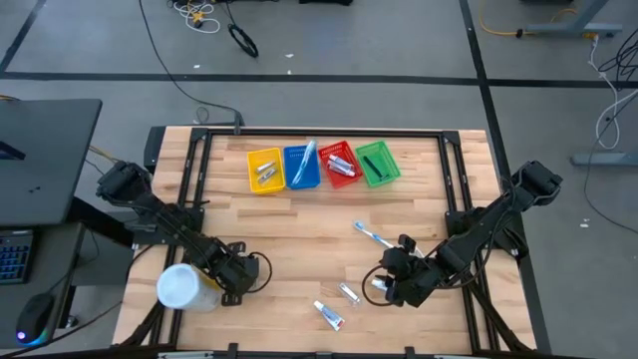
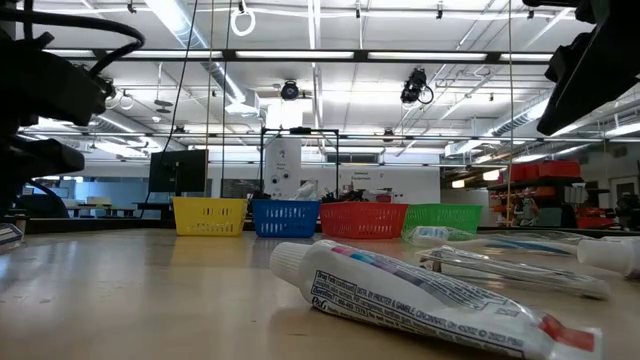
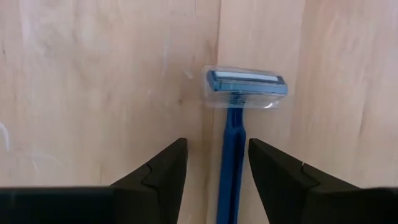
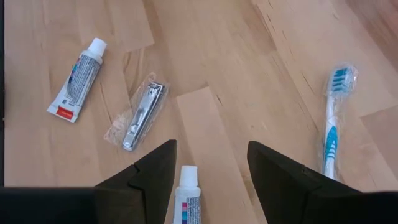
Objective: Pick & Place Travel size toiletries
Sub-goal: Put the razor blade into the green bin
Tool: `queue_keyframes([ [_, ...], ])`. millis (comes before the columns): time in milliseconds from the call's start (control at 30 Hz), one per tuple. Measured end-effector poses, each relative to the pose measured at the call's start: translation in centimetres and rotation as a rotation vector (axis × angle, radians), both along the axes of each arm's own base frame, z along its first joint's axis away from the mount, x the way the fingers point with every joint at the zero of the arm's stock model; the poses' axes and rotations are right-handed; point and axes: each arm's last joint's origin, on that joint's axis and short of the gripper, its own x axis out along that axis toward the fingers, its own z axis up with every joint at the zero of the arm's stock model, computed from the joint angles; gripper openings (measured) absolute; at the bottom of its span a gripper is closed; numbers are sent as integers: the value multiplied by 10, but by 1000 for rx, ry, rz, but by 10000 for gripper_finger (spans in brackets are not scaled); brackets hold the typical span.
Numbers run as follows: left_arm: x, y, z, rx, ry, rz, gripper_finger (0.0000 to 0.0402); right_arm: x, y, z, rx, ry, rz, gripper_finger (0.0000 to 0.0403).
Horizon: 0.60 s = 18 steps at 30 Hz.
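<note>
Down at the near left of the table, the left gripper (image 3: 213, 167) sits low with its fingers parted either side of a blue razor (image 3: 236, 130) lying flat, not visibly touching its handle, whose lower end is cut off from sight. Farther right lie a toothpaste tube (image 4: 77, 81), a wrapped nail clipper (image 4: 140, 113) and a toothbrush (image 4: 334, 118). The right gripper (image 4: 211, 171) hangs open over a second small tube (image 4: 185, 198), only its cap end showing.

Wooden table (image 1: 299, 249): toiletries (image 1: 329, 315), baskets (image 1: 321, 167), probably container (image 1: 183, 287)
</note>
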Motion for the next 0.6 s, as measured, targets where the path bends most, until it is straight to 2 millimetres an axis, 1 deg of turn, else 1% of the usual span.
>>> queue_keyframes([
  [167, -3, 3, -1, 82, 0, -22, 152, 0, 0, 0, 0, 0, 0, 207],
  [233, -3, 5, -1, 121, -24, -22, 133, 0, 0, 0, 0, -1, 0, 207],
  [333, -1, 6, -1, 158, -61, -11, 94, 0, 0, 0, 2, -3, 0, 207],
  [467, 2, 7, 0, 180, -106, 66, 36, 0, 0, 0, 3, -5, 0, 207],
  [533, 4, 8, 1, 183, -138, 116, 15, 1, 0, 0, -4, -12, -5, 207],
  [600, 8, 9, 1, 167, -150, 149, 5, 1, 0, 1, -12, -21, -11, 207],
])
